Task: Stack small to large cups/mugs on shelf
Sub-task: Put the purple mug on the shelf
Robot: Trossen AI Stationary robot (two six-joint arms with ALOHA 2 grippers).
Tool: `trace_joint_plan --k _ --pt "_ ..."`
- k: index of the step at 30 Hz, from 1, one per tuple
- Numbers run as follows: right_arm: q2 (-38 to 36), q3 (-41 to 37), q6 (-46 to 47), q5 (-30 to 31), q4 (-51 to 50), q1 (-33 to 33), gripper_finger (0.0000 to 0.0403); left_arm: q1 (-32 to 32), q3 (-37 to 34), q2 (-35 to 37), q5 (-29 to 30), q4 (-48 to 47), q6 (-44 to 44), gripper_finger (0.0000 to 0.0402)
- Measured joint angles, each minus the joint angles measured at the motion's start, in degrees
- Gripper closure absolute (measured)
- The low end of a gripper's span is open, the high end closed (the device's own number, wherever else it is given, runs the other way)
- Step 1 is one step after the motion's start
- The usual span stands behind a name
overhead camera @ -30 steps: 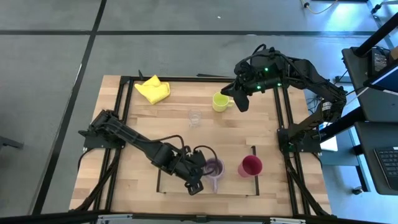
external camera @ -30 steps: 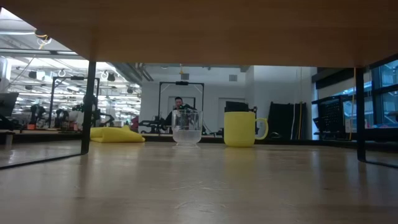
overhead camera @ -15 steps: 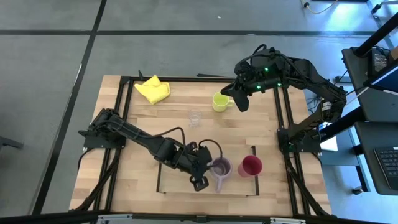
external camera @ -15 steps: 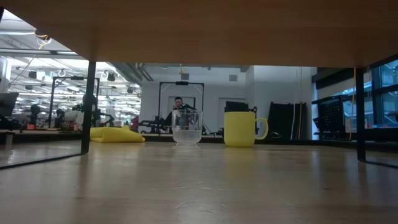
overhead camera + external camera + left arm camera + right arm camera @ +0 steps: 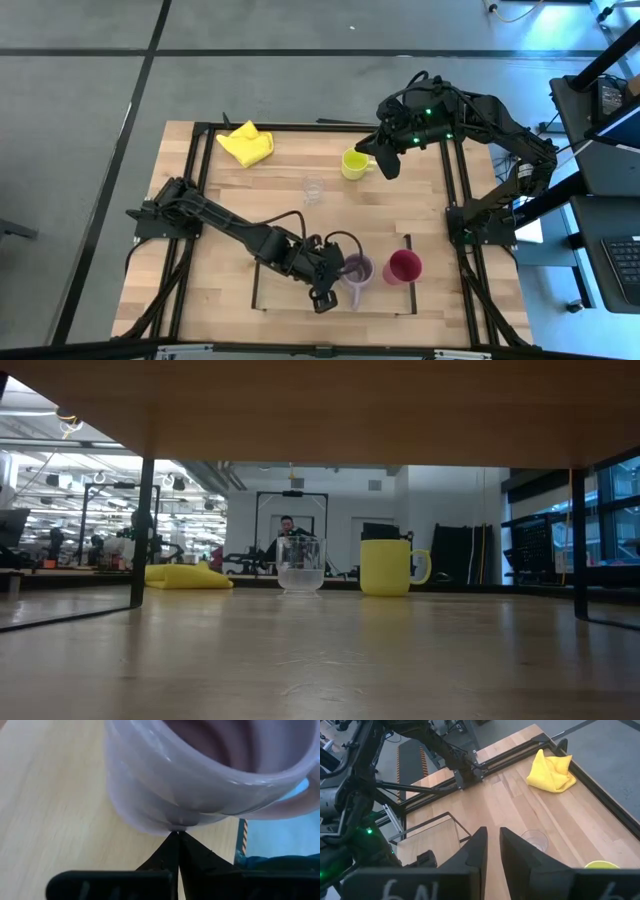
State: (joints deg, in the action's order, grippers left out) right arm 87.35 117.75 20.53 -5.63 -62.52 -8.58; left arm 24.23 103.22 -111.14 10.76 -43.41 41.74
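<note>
At the near edge of the worktop [image 5: 220, 300], the left gripper [image 5: 322, 297] is above the shelf [image 5: 262, 305], the thin dark outline on the light wood, with its jaws pressed fully together and holding nothing. In the left wrist view the closed tips meet just at the outer wall of the purple mug [image 5: 200, 775], right at its base, so the mug stands directly ahead of the jaws and not between them. From above, the purple mug [image 5: 356, 270] stands upright within the outline, its handle pointing toward the near edge, and nothing shows inside it. Just beside it, toward the right arm's side, stands the red cup [image 5: 402, 267], upright and apparently holding nothing, with the dark bar of the shelf close at its far side. The rest of the outlined area on the left arm's side is bare wood. Farther back, near the middle of the worktop, the tiny clear glass [image 5: 314, 189] stands alone with open wood all round. Beyond it the yellow-green mug [image 5: 353, 164] stands upright, and the right gripper [image 5: 383, 160] hangs empty high above the worktop with its jaws narrow. A yellow cloth [image 5: 246, 144] lies crumpled at the far corner, against the black metal frame [image 5: 203, 150].
</note>
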Motion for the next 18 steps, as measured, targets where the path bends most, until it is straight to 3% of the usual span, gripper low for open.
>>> trace_joint_plan --k 18 --pt "-0.02 0.0 0.03 0.0 -0.35 0.0 0.035 -1.36 0.0 0.26 0.5 -3.49 -1.47 0.0398"
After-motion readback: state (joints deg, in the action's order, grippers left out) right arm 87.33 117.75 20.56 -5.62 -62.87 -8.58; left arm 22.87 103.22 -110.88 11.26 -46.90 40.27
